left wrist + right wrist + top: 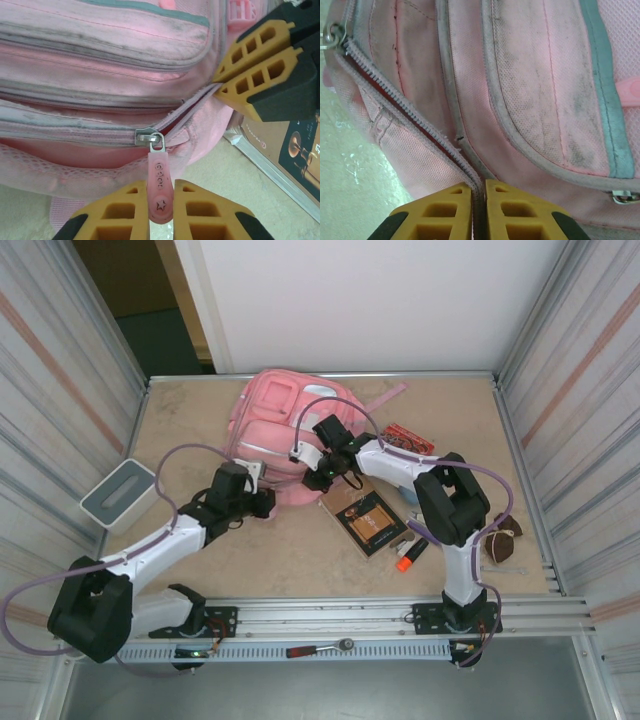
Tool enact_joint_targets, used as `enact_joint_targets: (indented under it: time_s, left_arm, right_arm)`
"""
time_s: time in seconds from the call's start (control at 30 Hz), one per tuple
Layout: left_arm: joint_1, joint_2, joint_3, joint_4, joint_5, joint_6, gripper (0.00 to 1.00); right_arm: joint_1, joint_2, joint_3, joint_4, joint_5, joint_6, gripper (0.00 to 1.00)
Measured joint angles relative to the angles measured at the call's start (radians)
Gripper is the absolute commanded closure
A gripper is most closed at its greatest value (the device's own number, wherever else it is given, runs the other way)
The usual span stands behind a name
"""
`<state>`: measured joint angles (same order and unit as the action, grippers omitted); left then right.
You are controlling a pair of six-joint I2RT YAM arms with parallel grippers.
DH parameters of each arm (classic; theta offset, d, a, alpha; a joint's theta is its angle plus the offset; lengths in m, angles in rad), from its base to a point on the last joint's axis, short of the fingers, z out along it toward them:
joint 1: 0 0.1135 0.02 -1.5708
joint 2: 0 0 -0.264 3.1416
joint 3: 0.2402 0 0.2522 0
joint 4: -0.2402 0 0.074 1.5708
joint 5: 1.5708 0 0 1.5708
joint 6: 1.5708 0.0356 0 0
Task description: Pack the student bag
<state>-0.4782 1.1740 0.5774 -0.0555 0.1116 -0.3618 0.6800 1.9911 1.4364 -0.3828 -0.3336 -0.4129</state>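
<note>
Pink student bag [280, 430]: right hand [478, 187] pinches zip edge [420, 127], left hand [161, 189] grips zip pull [159, 170].

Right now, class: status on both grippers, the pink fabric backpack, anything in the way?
Left gripper shut on pink zip pull. Right gripper shut on pink fabric backpack at zip edge. Zip part open. Brown book beside it, not blocking.

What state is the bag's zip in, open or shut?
Partly open: from the slider to the right gripper the teeth on the student bag stand parted, showing a reddish gap; beyond the slider they are closed.
</note>
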Motion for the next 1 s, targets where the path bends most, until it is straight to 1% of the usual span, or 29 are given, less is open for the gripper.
enact_joint_targets:
  time_s: [0.27,0.37,0.4,0.47,0.53,0.6,0.63,0.7,0.77,0.83,0.93,1.0]
  left_arm:
    - [0.103,-0.012,0.0,-0.053,-0.034,-0.036,1.0]
    - [0.119,-0.028,0.0,-0.054,-0.032,-0.04,1.0]
    - [0.119,-0.032,0.0,-0.054,-0.029,-0.04,1.0]
    - [0.12,-0.034,0.0,-0.053,-0.012,-0.042,1.0]
    - [0.124,-0.034,0.0,-0.053,0.011,-0.047,1.0]
    - [0.129,-0.035,0.0,-0.052,0.039,-0.056,1.0]
    - [0.13,-0.036,0.0,-0.052,0.048,-0.06,1.0]
    - [0.129,-0.042,0.0,-0.049,0.067,-0.066,1.0]
    - [0.129,-0.052,0.0,-0.045,0.085,-0.071,1.0]
    - [0.129,-0.061,0.0,-0.041,0.106,-0.078,1.0]
    - [0.129,-0.068,0.0,-0.029,0.136,-0.085,1.0]
    - [0.127,-0.068,0.0,-0.022,0.15,-0.088,1.0]
  right_arm:
    - [-0.07,-0.052,-0.018,-0.035,0.028,-0.1,0.93]
    - [-0.082,-0.061,-0.021,-0.04,0.031,-0.146,0.93]
    - [-0.083,-0.062,-0.021,-0.042,0.032,-0.154,0.92]
    - [-0.086,-0.063,-0.021,-0.047,0.031,-0.163,0.85]
    - [-0.092,-0.068,-0.021,-0.059,0.029,-0.153,0.71]
    - [-0.101,-0.089,-0.021,-0.072,0.014,-0.125,0.52]
    - [-0.104,-0.102,-0.021,-0.072,0.0,-0.104,0.46]
    - [-0.093,-0.137,-0.021,-0.061,-0.032,-0.067,0.38]
    - [-0.056,-0.164,-0.021,-0.037,-0.057,-0.031,0.33]
    - [-0.012,-0.173,-0.021,-0.006,-0.079,-0.003,0.31]
    - [0.049,-0.15,-0.01,0.024,-0.106,0.022,0.31]
    - [0.069,-0.11,0.018,0.034,-0.117,0.03,0.31]
